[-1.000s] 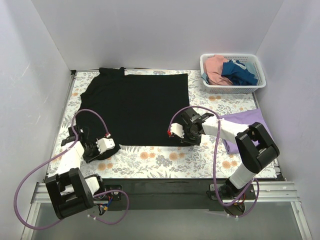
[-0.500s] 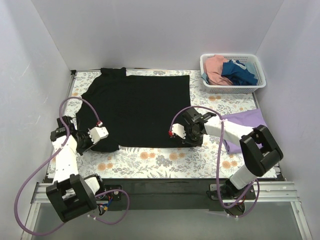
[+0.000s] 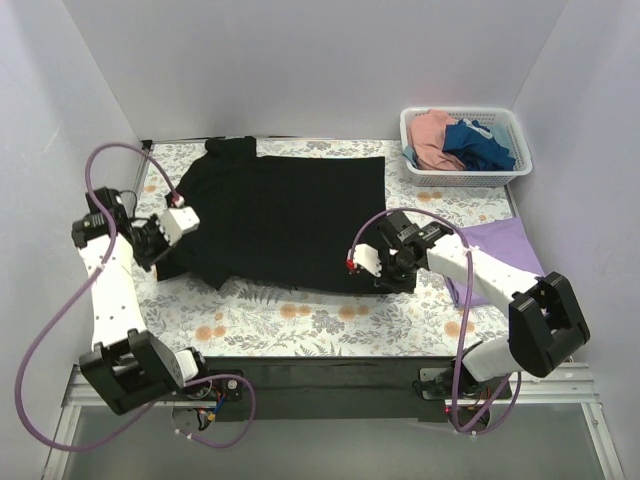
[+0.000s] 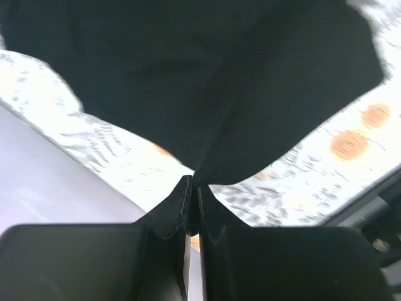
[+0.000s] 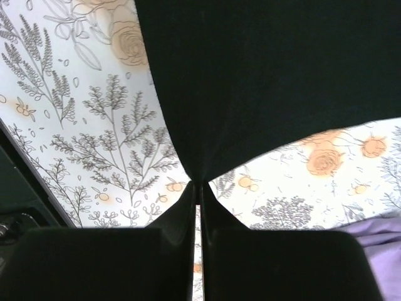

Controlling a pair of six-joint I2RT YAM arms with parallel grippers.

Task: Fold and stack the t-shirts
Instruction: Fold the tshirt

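**Both grippers pinched the black t-shirt along its near edge**

The left gripper (image 4: 193, 183) had its two fingers pressed together on a fold of the black t-shirt (image 3: 275, 215). In the left wrist view the dark cloth fanned up and out from the fingertips. The right gripper (image 5: 199, 185) was clamped the same way, its fingers closed on a point of black cloth that widened away from them.

From above, the left gripper held the shirt at its near left corner, close to the left wall. The right gripper held the near right corner, low over the table (image 3: 300, 320).

Between the two grips the shirt lay spread across the left and middle of the flower-patterned tabletop, with its collar end at the left. Its near edge ran uneven from one gripper to the other.

A lavender t-shirt (image 3: 505, 242) lay flat at the right side of the table, just beside the right arm and partly under it.

In the far right corner stood a white lattice basket (image 3: 470, 178). It held a crumpled pink t-shirt (image 3: 432, 135) and a dark blue t-shirt (image 3: 482, 145), side by side.
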